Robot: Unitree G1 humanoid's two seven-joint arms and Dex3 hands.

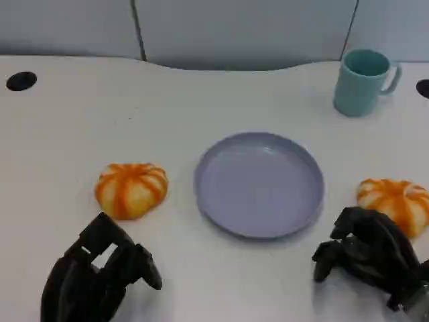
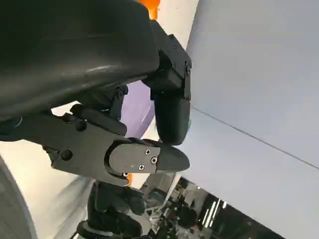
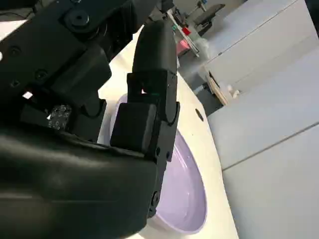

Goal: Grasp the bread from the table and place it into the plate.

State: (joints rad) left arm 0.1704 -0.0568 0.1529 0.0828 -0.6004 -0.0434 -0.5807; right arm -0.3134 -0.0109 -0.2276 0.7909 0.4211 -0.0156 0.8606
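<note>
Two orange-and-cream striped breads lie on the white table: the left bread (image 1: 131, 190) left of the plate, the right bread (image 1: 395, 203) to the plate's right. The lavender plate (image 1: 259, 184) sits between them with nothing in it; part of it shows in the left wrist view (image 2: 137, 107) and the right wrist view (image 3: 184, 199). My left hand (image 1: 100, 272) hovers just in front of the left bread, apart from it, fingers loosely bent and holding nothing. My right hand (image 1: 369, 255) sits in front of the right bread, close to its near edge, also holding nothing.
A teal mug (image 1: 362, 82) stands at the back right, well behind the plate. Black cable holes sit at the far left (image 1: 21, 81) and far right edge (image 1: 422, 87). Grey wall panels rise behind the table's curved rear edge.
</note>
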